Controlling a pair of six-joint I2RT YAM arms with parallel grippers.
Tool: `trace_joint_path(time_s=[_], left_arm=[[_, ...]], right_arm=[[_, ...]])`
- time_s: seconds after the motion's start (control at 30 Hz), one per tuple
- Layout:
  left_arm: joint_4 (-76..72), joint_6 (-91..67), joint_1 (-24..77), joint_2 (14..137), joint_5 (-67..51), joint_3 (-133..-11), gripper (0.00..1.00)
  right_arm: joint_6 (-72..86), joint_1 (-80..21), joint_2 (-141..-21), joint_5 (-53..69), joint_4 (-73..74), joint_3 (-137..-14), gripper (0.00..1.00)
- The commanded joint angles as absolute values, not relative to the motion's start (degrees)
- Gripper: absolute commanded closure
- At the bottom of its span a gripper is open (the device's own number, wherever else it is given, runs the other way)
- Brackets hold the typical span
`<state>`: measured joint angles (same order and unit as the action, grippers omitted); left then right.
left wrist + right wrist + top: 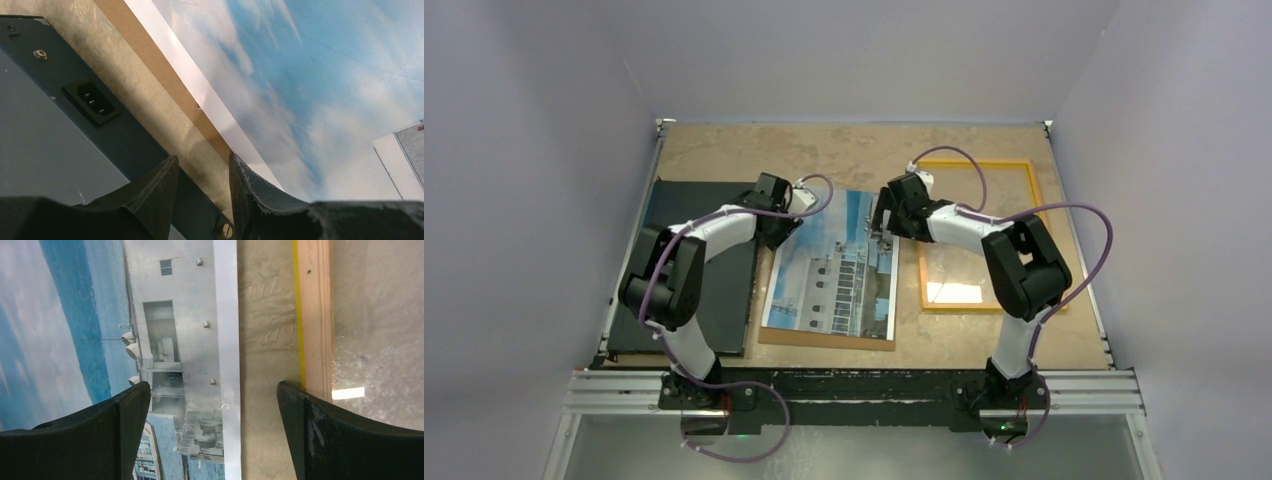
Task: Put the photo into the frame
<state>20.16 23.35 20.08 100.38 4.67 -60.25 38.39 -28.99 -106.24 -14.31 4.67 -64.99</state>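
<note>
The photo (834, 265), a white building under blue sky, lies flat on a brown backing board (824, 338) in the middle of the table. The yellow-orange frame (977, 163) lies to its right. My left gripper (789, 215) is low at the photo's upper left edge. In the left wrist view it (202, 170) stands partly open with nothing between its fingers. One fingertip (240, 167) sits at the edge of the photo (325, 75). My right gripper (882, 225) is open wide. In the right wrist view it (212, 395) straddles the white right margin of the photo (170, 340), beside the frame (315, 315).
A black flat board (699, 270) with a power socket (92, 102) lies left of the photo, close to the left fingers. A narrow strip of bare table (265, 340) separates photo and frame. White walls enclose the table on three sides.
</note>
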Motion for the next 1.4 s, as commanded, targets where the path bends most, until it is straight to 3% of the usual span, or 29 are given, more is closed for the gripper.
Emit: trace_joint_path(time_s=[0.0, 0.4, 0.9, 1.37], left_arm=[[16.97, 21.54, 20.55, 102.74, 3.31, -61.09, 0.60], [15.77, 19.90, 21.08, 105.71, 0.26, -59.71, 0.65], [15.03, 19.35, 21.81, 105.95, -1.22, -57.96, 0.67], [14.73, 19.54, 21.75, 105.30, -1.31, -57.27, 0.68]], right_arm=[[37.78, -29.27, -107.39, -13.62, 2.37, -66.25, 0.01], [39.02, -29.27, -106.40, -6.23, -3.65, -65.48, 0.03], [36.23, -30.33, -102.43, -9.95, -3.99, -65.27, 0.04], [38.85, -30.25, -105.02, -1.70, -6.05, -62.90, 0.06]])
